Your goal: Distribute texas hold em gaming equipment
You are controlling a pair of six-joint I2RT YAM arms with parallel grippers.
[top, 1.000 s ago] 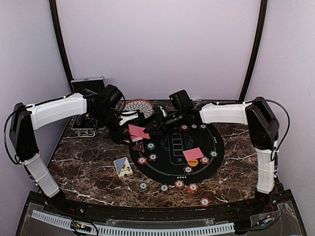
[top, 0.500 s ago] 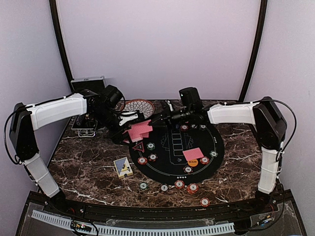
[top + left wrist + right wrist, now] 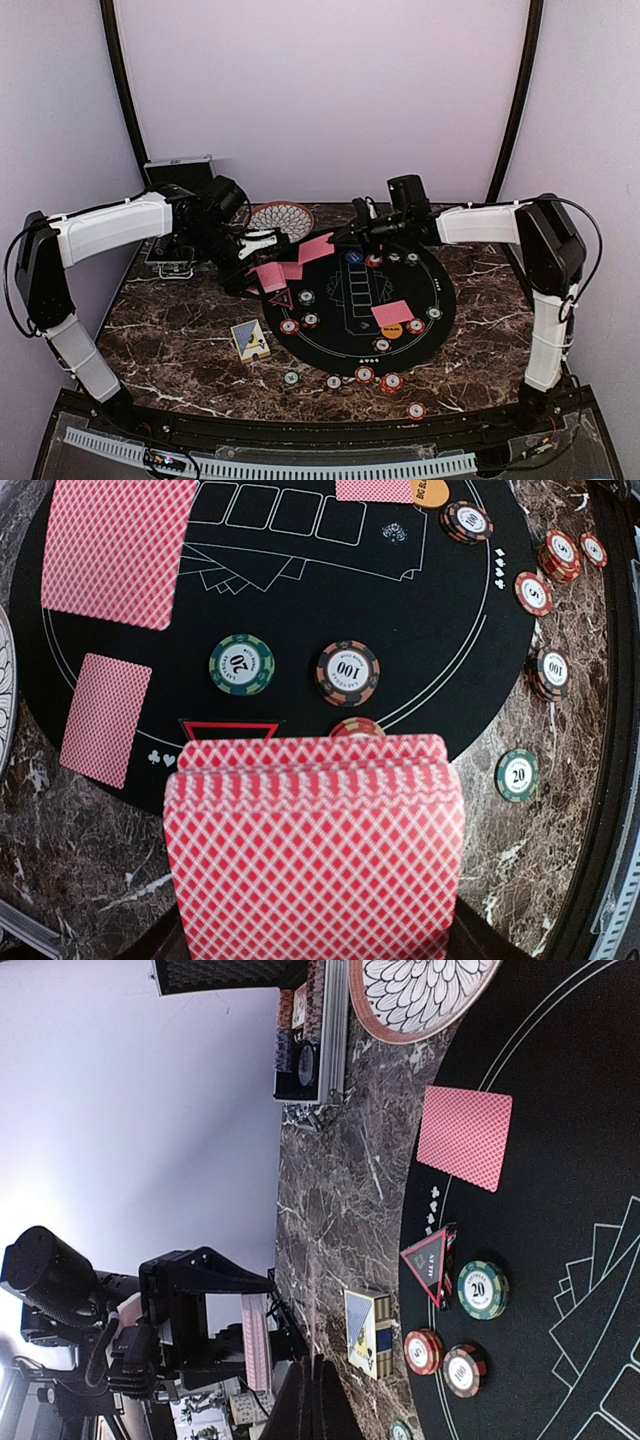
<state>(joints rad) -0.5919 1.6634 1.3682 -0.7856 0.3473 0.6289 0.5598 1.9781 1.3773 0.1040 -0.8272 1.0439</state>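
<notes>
Marble table (image 3: pixel 180 340), round black mat (image 3: pixel 345 340) at ctr. L claw (image 3: pixel 252 268) is clenched on red-backed deck (image 3: pixel 315 850) at mat's 10 o'clock edge. R claw (image 3: pixel 345 236) is pinched shut on single card (image 3: pixel 318 247), raised over mat's 11 o'clock. Chips (image 3: pixel 365 375) lie along 6 o'clock rim.

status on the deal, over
Left gripper shut on deck. Right gripper shut on one card, held above black mat. Triangle marker and green chip nearby on mat, not touching it.
</notes>
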